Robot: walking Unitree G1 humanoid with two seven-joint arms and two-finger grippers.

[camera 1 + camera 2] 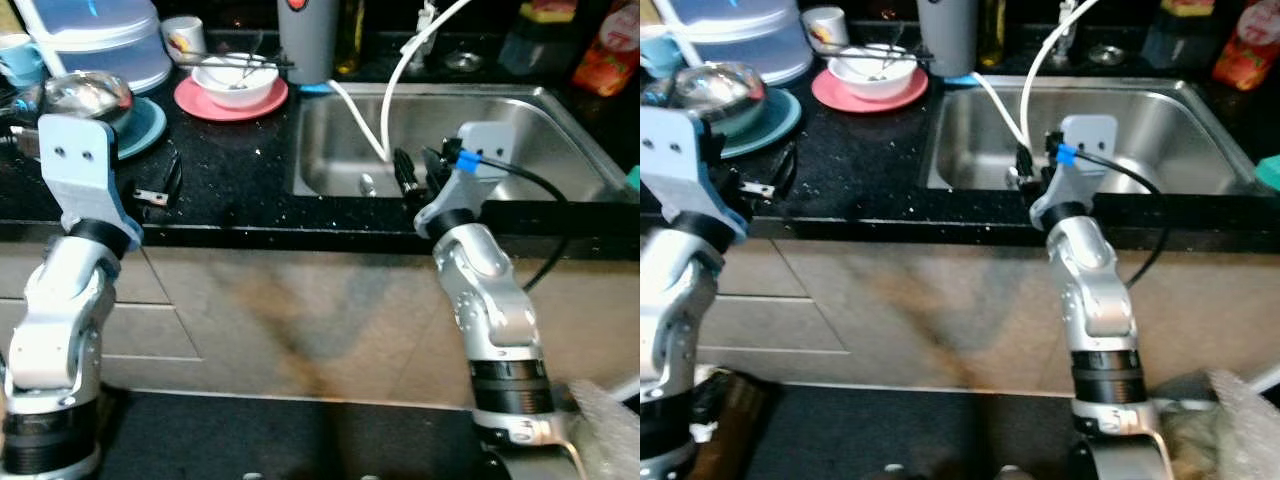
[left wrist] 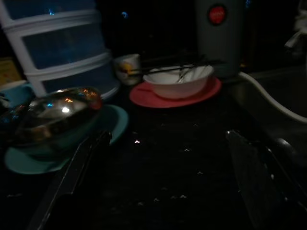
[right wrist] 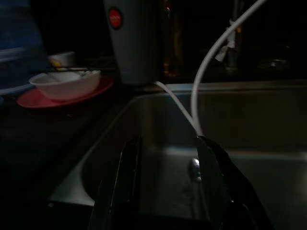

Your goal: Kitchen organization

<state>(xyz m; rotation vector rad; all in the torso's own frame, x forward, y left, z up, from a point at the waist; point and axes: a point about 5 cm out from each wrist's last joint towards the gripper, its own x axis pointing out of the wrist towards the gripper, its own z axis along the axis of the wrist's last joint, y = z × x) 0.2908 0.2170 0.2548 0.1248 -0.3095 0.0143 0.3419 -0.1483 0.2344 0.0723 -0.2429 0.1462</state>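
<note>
White ceramic bowl [image 1: 236,79] sits on a round pink plate [image 1: 200,100] at the back of the black speckled countertop [image 1: 230,170], just left of the stainless steel sink [image 1: 520,130]. Dark chopsticks [image 1: 235,61] lie across its rim, long axis running left to right. Bare counter lies between the plate and the front edge. The left gripper [image 1: 160,190] hovers low over that stretch, fingers spread apart, near a teal plate [image 1: 145,125] carrying a shiny steel bowl [image 1: 85,95]. The right gripper [image 1: 420,172] hangs over the sink's front rim, fingers apart and apparently empty, though the wrist view is dim. A white hose [image 1: 400,70] curves into the basin.
</note>
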